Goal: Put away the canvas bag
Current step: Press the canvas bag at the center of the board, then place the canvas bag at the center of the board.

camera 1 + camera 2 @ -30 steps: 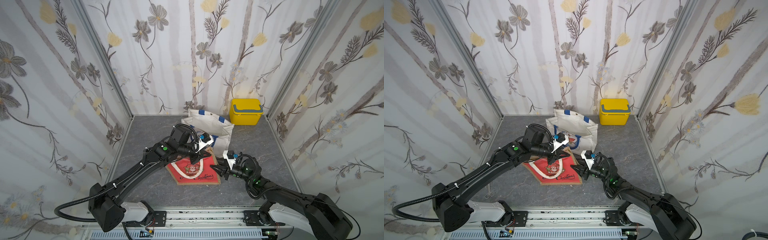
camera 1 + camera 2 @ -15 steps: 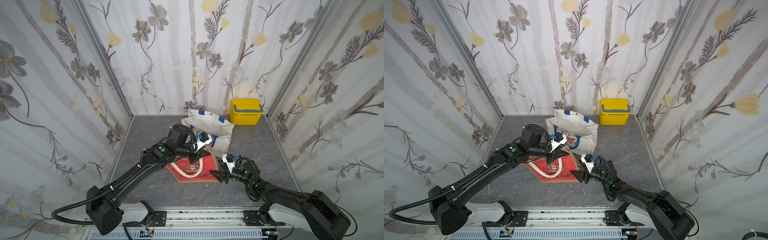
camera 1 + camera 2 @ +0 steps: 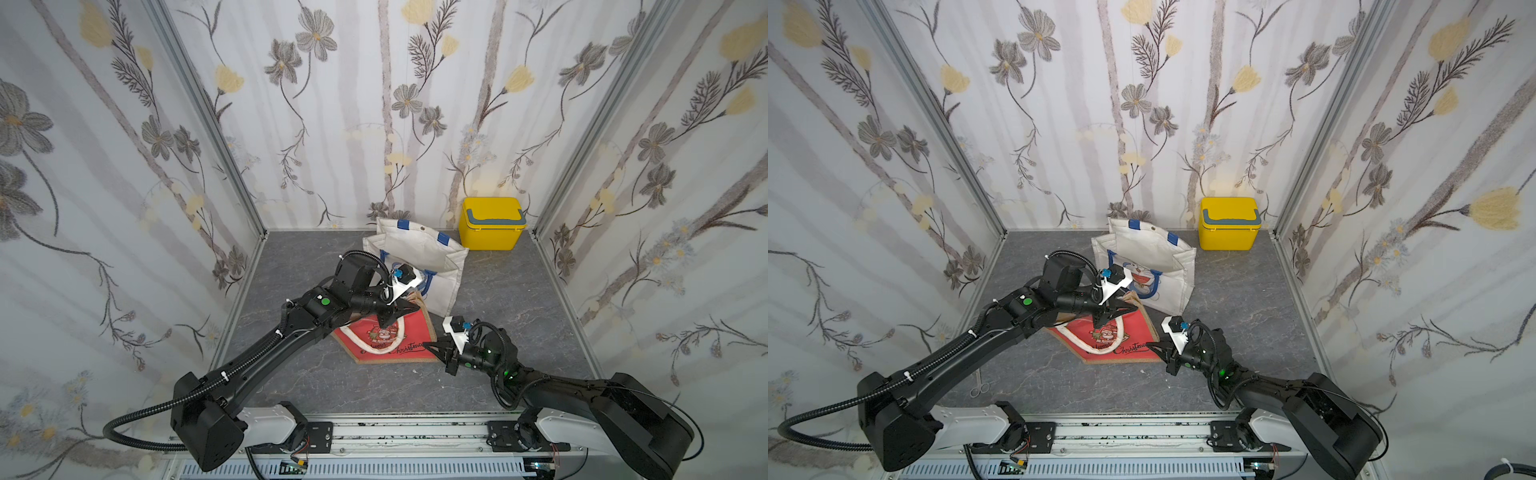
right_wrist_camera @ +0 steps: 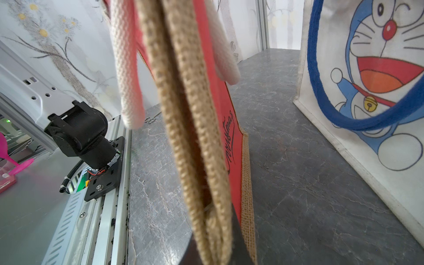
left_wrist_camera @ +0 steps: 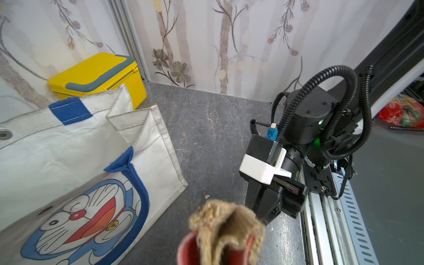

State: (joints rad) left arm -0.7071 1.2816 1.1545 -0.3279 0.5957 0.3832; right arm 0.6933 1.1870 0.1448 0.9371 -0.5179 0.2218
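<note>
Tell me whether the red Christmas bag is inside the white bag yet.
No, in a top view the red Christmas bag is wholly outside the white bag, on the camera's side of it.

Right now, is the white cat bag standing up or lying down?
Standing up. The white bag sits upright on its base, mouth open at the top, behind the red bag.

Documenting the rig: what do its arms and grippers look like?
The left arm and right arm are black on white bases, with green lights and corrugated black cable loops. The left gripper and right gripper have pointed black fingers, white camera brackets and blue connectors.
</note>
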